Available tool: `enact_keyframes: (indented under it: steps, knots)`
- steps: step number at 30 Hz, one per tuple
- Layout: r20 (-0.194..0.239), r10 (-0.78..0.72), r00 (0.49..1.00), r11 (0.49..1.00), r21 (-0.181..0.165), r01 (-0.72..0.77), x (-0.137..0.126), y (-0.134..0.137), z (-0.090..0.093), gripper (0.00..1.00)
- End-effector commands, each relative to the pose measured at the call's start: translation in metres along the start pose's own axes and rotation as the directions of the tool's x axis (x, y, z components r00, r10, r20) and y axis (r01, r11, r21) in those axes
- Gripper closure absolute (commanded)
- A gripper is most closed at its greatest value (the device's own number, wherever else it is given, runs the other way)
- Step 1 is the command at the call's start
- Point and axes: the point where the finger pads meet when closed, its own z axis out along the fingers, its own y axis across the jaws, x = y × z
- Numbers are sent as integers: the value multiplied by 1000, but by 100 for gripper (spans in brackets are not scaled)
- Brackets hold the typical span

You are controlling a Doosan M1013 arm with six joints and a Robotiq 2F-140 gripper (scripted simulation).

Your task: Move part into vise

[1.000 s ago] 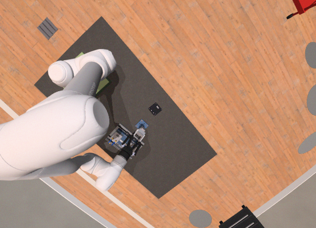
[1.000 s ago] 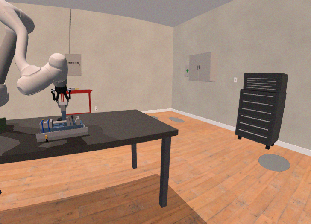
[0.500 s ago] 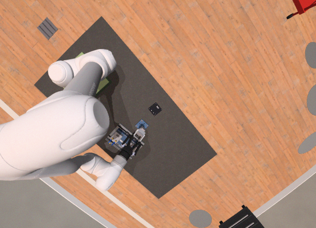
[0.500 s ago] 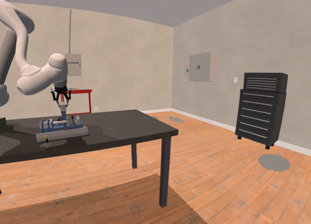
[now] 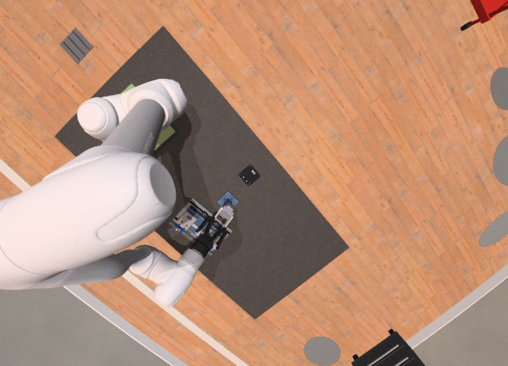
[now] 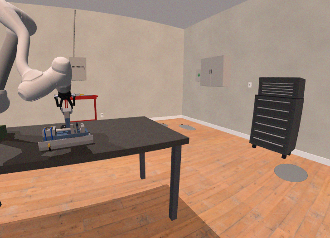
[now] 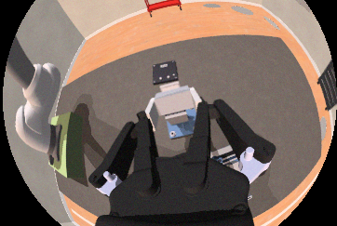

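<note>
My gripper (image 5: 216, 226) is shut on the part (image 5: 224, 215), a light grey block that hangs from the fingers. In the side view the gripper (image 6: 64, 104) points straight down and the part (image 6: 66, 113) sits just above the blue V-block (image 6: 67, 122); I cannot tell if they touch. In the wrist view the part (image 7: 176, 106) lies between the two dark fingers, with the V-block (image 7: 183, 129) under it. The vise (image 5: 189, 220) stands right beside it on its light base (image 6: 65, 142). The black infeed plate (image 5: 249, 175) is bare and also shows in the wrist view (image 7: 167, 73).
A green block (image 5: 165, 134) lies on the table near the arm's base, partly hidden by the arm. The dark table (image 6: 106, 139) ends close in front of the vise. A black tool cabinet (image 6: 278, 114) and a red cart (image 6: 85, 99) stand off the table.
</note>
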Motion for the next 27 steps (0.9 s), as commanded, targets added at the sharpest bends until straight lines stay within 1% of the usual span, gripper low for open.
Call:
enact_keyframes:
  steps: [1,17,18,27]
  knots:
    - [-3,2,1000,1000,2,-2,0,-2,4,100]
    - [-3,2,1000,1000,2,-2,0,-2,4,100]
    - [-3,2,1000,1000,2,-2,0,-2,4,49]
    - [-3,2,1000,1000,2,-2,0,-2,4,49]
